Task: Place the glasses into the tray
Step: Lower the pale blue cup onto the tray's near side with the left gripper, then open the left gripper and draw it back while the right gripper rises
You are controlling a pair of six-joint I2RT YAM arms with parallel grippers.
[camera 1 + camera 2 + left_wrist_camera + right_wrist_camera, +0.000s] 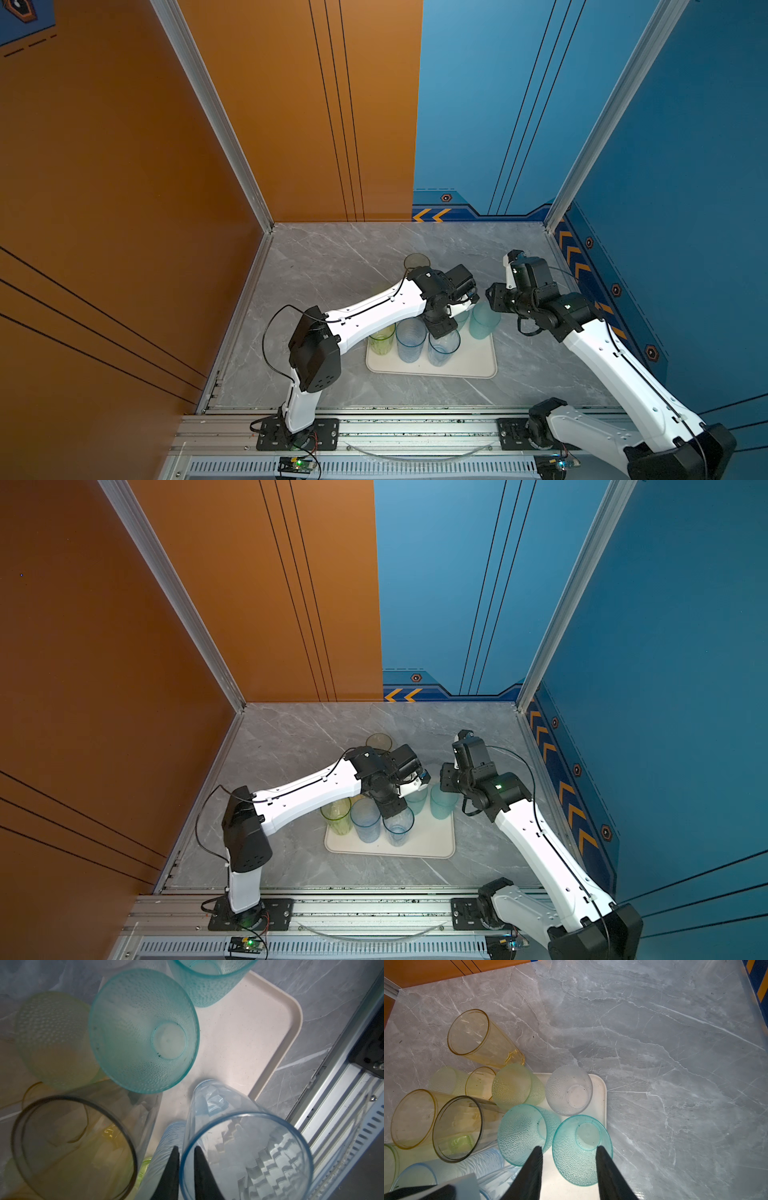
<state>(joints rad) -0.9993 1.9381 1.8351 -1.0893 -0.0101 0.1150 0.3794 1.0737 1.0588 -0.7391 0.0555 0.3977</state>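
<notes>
The blue glass [245,1147] stands in the tray [239,1043], packed close among other glasses [143,1030]; a yellow glass [471,1032] stands outside on the table [675,1043]. The left gripper [186,1167] straddles the blue rim, one finger inside and one outside, jaws narrowly apart; whether they pinch it I cannot tell. Lifting off askew could drag the rim and topple it into its neighbours. The left arm [374,307] reaches over the tray, wrist down. The right gripper [569,1167] hangs spread and empty above a teal glass [582,1150].
</notes>
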